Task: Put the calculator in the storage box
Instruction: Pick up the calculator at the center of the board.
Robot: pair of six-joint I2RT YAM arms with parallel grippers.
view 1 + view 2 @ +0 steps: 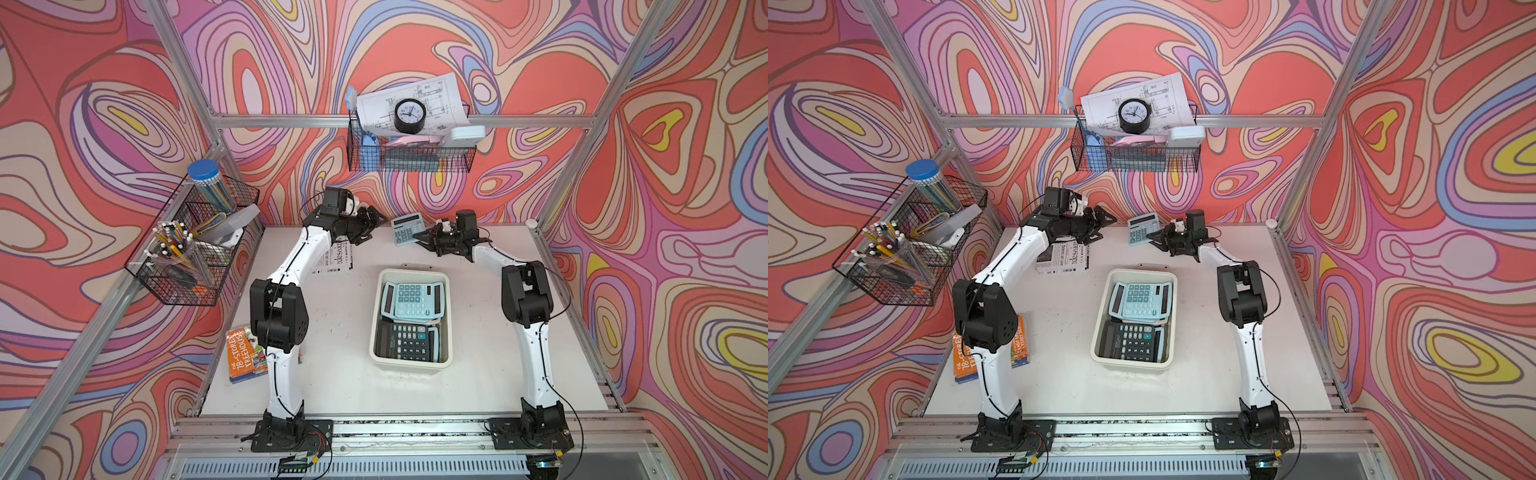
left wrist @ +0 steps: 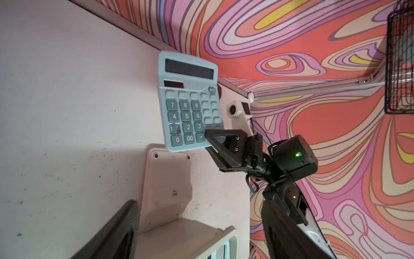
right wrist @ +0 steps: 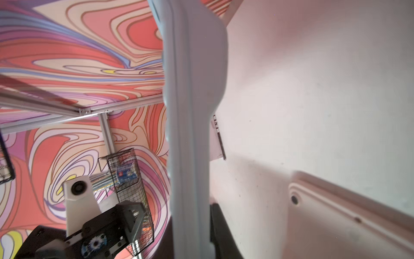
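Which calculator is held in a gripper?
The light-blue calculator in the air, pinched at its corner by the right gripper. The other light-blue calculators and the black calculator lie in the storage box.

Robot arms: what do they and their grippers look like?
The left arm and right arm have white links, chunky black joint housings and black base plates, with thin black cables alongside. The left gripper and right gripper are black with triangular open-frame fingers; a white camera housing sits by each.

A pale blue calculator (image 2: 188, 101) hangs tilted above the white bench (image 2: 67, 112) — the right tool (image 2: 210, 136) pinches its corner by the decimal key — with the cream rim of the storage box (image 2: 190, 235) nearby.
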